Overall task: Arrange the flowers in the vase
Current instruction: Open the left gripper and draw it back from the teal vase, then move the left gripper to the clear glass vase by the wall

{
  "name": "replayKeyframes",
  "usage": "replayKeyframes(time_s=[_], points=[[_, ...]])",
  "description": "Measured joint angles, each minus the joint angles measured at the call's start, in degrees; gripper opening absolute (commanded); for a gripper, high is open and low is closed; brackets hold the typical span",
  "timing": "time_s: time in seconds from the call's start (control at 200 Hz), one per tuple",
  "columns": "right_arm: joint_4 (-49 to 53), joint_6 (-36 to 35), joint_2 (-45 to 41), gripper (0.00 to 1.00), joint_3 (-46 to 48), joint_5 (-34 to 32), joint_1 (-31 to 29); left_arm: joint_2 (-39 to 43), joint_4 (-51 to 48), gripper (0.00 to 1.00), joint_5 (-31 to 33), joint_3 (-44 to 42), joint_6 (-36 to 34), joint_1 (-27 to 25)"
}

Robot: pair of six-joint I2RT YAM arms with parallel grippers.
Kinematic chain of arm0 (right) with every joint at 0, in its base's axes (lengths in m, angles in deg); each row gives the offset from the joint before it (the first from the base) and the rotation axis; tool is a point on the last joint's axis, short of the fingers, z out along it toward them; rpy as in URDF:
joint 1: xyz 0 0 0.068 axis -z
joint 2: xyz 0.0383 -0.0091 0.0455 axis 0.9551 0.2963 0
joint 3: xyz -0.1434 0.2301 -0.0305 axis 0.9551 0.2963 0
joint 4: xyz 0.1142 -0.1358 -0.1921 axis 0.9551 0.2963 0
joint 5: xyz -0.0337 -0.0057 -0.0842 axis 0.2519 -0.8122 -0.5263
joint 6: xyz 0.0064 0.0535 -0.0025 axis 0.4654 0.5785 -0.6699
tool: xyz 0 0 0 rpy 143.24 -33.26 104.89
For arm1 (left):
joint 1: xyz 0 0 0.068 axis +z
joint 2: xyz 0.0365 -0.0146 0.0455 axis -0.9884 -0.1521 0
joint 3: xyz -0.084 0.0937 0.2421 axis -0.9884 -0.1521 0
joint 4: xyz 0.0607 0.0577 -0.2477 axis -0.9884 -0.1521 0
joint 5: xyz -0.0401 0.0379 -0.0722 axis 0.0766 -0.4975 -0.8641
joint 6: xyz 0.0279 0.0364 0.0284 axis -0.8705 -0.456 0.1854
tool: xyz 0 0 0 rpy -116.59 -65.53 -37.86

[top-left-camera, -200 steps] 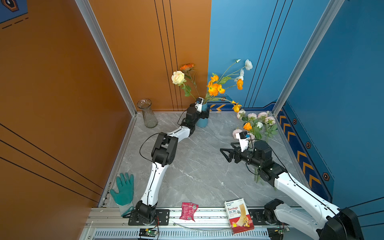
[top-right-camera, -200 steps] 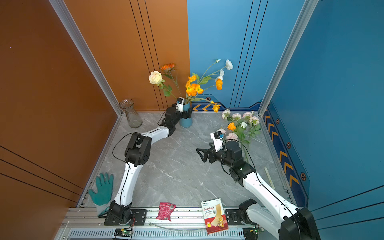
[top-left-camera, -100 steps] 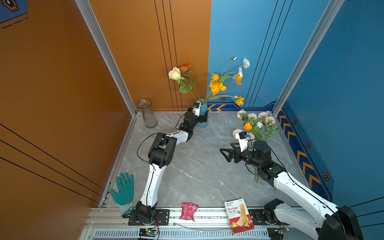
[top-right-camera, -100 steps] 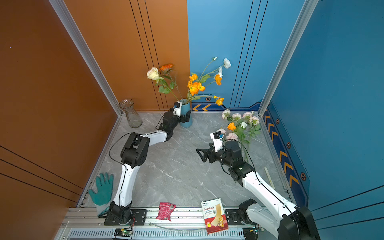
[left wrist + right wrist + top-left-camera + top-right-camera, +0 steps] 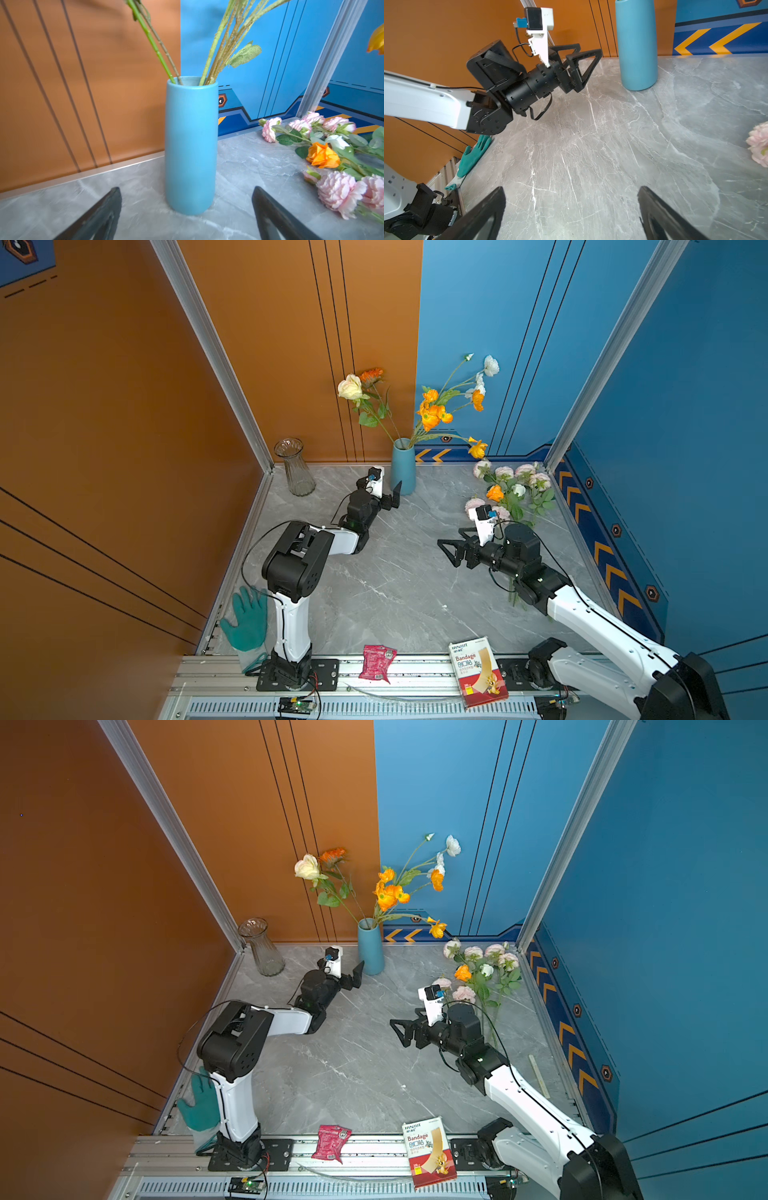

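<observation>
At far left: a glass vase (image 5: 297, 468) stands empty in the corner, with a green glove (image 5: 247, 622) nearer the rail.
Left tool (image 5: 395, 495): jaws wide apart, holding nothing. It has drawn back from the blue vase (image 5: 403, 468) and sits just beside it, well above the table (image 5: 395, 593).
Blue vase: upright by the back wall, now free of the tool.
Placed flowers (image 5: 432, 414): a cream rose, orange and white blooms stand in the blue vase, higher than a second ago.
Right tool (image 5: 448, 553): jaws wide apart, empty, over bare table, unmoved.
Loose flowers (image 5: 515, 489): pink, orange and white, heaped on the table near the right wall.
Meaning: one insertion looks finished; the heap still needs moving.
</observation>
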Motion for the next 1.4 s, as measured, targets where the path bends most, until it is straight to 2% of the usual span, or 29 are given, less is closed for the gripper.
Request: replayKeyframes(time_s=[0.085,0.205,0.31,0.44,0.571,0.696,0.911,1.402], points=[[-0.4,-0.2,1.6,1.00,0.0,-1.0,-2.2,5.8,-1.7,0.98,6.6,-5.4,-1.9,0.2],[-0.7,-0.2,5.6,1.00,-1.4,-2.4,-6.0,13.0,-9.3,0.98,16.2,-6.1,-3.1,2.4],[-1.2,-0.2,9.4,1.00,-4.4,-4.0,-8.7,17.0,-15.4,0.98,23.2,-4.7,-4.4,5.9],[-1.0,0.4,15.5,1.00,-11.4,-5.7,-10.6,17.0,-23.8,0.98,27.1,0.9,-4.9,9.9],[0.8,1.7,22.8,1.00,-21.1,-6.6,-11.7,14.9,-28.2,0.98,27.1,6.7,-4.7,13.8],[1.4,2.4,26.6,1.00,-25.7,-6.8,-13.6,11.4,-30.4,0.98,24.7,11.2,-3.3,17.8],[1.8,3.1,30.4,1.00,-27.8,-5.8,-14.4,3.9,-32.6,0.98,22.9,18.2,-3.1,22.6],[1.4,2.8,33.6,1.00,-29.9,-2.1,-14.9,-10.0,-33.1,0.98,19.5,31.5,-3.4,27.3]])
